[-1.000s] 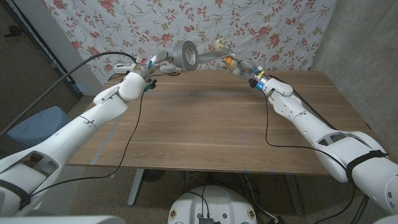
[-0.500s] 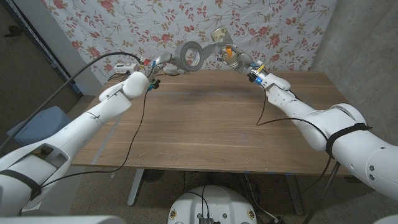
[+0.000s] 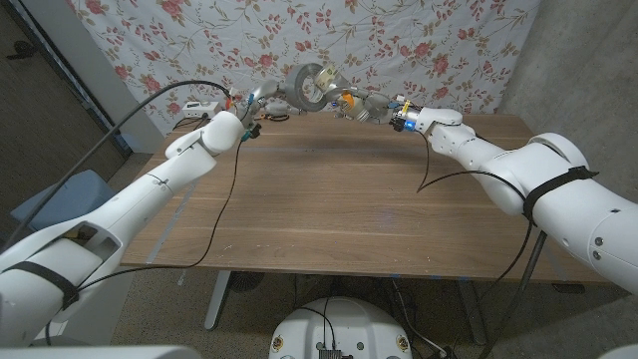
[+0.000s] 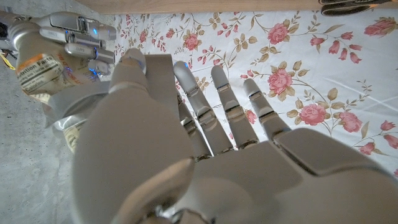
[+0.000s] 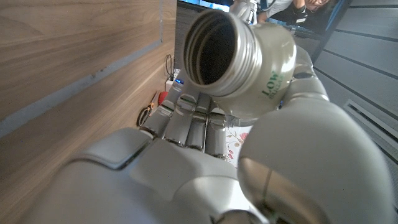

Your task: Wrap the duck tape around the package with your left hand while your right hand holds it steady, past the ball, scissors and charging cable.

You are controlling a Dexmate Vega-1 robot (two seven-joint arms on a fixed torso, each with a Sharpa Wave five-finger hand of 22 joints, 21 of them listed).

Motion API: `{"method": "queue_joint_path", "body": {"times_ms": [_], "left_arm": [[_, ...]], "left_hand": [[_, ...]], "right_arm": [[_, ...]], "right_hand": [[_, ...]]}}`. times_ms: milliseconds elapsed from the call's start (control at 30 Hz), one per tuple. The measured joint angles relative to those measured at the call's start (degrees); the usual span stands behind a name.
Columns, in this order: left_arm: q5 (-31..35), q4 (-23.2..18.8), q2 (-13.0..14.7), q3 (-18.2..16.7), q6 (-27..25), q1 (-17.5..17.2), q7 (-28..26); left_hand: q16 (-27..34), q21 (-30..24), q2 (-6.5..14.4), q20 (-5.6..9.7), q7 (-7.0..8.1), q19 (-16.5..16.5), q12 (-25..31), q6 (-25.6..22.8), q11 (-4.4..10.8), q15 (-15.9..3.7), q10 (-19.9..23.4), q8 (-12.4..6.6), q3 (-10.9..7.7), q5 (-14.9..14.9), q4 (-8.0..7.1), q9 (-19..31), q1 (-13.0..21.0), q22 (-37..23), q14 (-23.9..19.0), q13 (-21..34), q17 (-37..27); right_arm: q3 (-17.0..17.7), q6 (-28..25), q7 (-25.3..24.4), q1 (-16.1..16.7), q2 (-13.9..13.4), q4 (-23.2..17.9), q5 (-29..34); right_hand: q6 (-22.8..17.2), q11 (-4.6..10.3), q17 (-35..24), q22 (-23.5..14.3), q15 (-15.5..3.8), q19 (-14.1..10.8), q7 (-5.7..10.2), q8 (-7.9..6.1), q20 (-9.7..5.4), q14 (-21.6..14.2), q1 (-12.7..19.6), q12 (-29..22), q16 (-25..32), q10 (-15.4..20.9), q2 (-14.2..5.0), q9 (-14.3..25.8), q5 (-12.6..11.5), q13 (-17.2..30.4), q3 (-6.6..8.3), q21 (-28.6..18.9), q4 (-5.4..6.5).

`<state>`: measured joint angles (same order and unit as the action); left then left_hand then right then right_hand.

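Note:
High over the table's far edge, my left hand (image 3: 267, 98) grips the grey duck tape roll (image 3: 310, 85). Right beside the roll is the package (image 3: 346, 100), a pale jar with a printed label, held by my right hand (image 3: 376, 108). Whether roll and jar touch is unclear. In the left wrist view my left hand (image 4: 186, 155) covers most of the tape roll (image 4: 159, 71), and my right hand (image 4: 69, 36) clasps the labelled jar (image 4: 38, 73) beyond it. The right wrist view shows the jar (image 5: 245, 59) with its open mouth, gripped by my right hand (image 5: 180, 168).
Orange-handled scissors (image 5: 147, 114) and a cable (image 5: 169, 63) lie on the table (image 3: 339, 189) near the far edge. A white object (image 3: 198, 107) sits at the far left corner. Black wrist cables (image 3: 217, 214) drape over the tabletop. A flowered cloth (image 3: 429, 40) hangs behind.
My right hand has moved to the left with the jar, ending close beside the tape roll. My left hand and the roll have shifted only slightly.

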<state>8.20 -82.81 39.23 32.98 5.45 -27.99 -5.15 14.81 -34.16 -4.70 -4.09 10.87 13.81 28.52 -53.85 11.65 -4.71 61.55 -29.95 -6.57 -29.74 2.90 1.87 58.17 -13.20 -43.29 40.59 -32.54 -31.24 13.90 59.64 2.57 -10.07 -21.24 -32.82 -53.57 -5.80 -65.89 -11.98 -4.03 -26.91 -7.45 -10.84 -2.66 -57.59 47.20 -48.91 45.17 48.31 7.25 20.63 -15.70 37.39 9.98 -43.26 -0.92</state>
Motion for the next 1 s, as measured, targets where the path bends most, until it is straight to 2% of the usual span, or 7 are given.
{"method": "queue_joint_path", "body": {"times_ms": [167,300,367,400,500,533,1000], "left_arm": [[0.4,0.8,-0.5,0.1,0.7,0.3,-1.1],[0.5,1.6,-0.9,0.2,1.4,0.7,-2.0],[0.5,1.8,-1.0,0.2,1.6,0.8,-2.3],[0.5,2.2,-1.2,0.2,1.9,0.9,-2.5],[0.5,2.7,-1.4,0.2,2.3,1.2,-2.8],[0.5,2.9,-1.4,0.3,2.5,1.4,-2.9],[0.7,3.5,-1.5,0.4,3.0,1.9,-3.1]], "left_hand": [[-0.4,-0.3,0.0,0.0,0.2,0.0,-0.4,-0.2,0.01,0.0,0.0,-0.09,0.37,0.0,-0.25,0.9,0.0,0.0,0.0,-0.1,0.0],[-0.7,-0.4,0.0,0.0,0.18,0.0,-0.5,-0.2,0.01,0.0,0.0,-0.09,0.84,0.2,-0.71,9.7,0.0,0.0,0.0,-0.1,0.0],[-0.7,-0.4,0.0,0.0,-0.03,0.0,-0.4,-0.4,0.01,0.0,0.0,-0.1,0.91,0.2,-0.79,10.9,0.0,0.0,0.0,-0.1,0.0],[-0.7,-0.4,0.0,0.0,-0.35,0.0,-0.4,-0.8,0.01,0.0,0.0,-0.1,0.93,0.2,-0.81,12.1,0.0,0.0,0.0,-0.1,-0.2],[-0.7,-0.6,0.0,0.0,-3.62,0.0,-0.4,-4.0,0.12,0.0,-0.1,-0.68,1.1,0.3,-0.98,14.6,0.0,0.0,0.0,0.0,-0.3],[-0.7,-0.6,0.0,0.0,-3.91,0.0,-0.3,-4.3,0.1,0.0,-0.1,-0.94,1.16,0.3,-1.04,15.2,0.0,0.0,0.0,0.4,-0.3],[-1.3,-0.8,0.0,0.0,-4.1,0.0,-0.2,-4.5,0.09,0.0,-0.3,-1.21,1.38,-0.2,-1.28,15.3,0.0,0.0,0.0,0.4,-0.3]], "right_arm": [[-2.3,-1.9,-1.1,-1.5,0.0,0.4,3.0],[-4.7,-3.7,-2.3,-2.9,0.0,0.7,5.3],[-5.3,-4.2,-2.8,-3.2,0.0,0.8,5.9],[-5.4,-4.2,-2.8,-3.2,0.0,0.8,5.9],[-7.0,-5.5,-4.1,-3.9,0.0,0.8,7.4],[-7.4,-5.9,-4.4,-4.0,0.0,0.7,7.6],[-8.7,-7.2,-6.5,-4.4,0.0,0.6,8.0]], "right_hand": [[0.1,0.01,-0.3,0.0,-0.1,0.6,0.09,-0.09,-0.05,0.1,0.0,0.0,-0.3,0.0,0.0,0.0,-0.3,-0.1,-0.24,0.0,0.24],[0.1,0.01,-0.7,0.0,-0.09,0.6,0.09,-0.35,0.04,0.1,0.0,0.2,-0.4,0.0,0.0,0.1,-0.3,0.0,-0.24,-0.4,0.24],[0.1,0.01,-0.7,0.0,-0.09,0.7,0.09,-0.35,0.04,0.1,0.0,0.4,-0.3,0.0,0.0,0.1,-0.3,0.0,-0.32,-0.4,0.32],[0.1,0.01,-0.6,0.0,-0.09,0.6,0.09,-0.35,0.04,0.1,0.0,0.4,-0.1,0.0,0.0,0.1,-0.3,0.0,-0.32,-0.4,0.32],[0.1,0.1,-0.6,0.0,-0.1,0.9,0.09,-0.35,-0.1,0.1,0.0,0.5,-0.1,-0.1,0.02,0.1,-0.3,0.0,-0.49,-0.4,0.48],[0.1,0.1,-0.6,0.0,-0.1,1.2,0.09,-0.35,-0.06,0.1,0.0,0.6,-0.2,-0.1,0.02,0.1,-0.3,0.0,-0.49,-0.4,0.48],[0.1,0.09,-0.8,0.3,-0.09,1.3,0.09,-0.34,0.03,0.1,0.5,0.3,-0.7,-0.1,0.48,0.1,-0.9,0.0,-0.81,-0.4,0.76]]}}
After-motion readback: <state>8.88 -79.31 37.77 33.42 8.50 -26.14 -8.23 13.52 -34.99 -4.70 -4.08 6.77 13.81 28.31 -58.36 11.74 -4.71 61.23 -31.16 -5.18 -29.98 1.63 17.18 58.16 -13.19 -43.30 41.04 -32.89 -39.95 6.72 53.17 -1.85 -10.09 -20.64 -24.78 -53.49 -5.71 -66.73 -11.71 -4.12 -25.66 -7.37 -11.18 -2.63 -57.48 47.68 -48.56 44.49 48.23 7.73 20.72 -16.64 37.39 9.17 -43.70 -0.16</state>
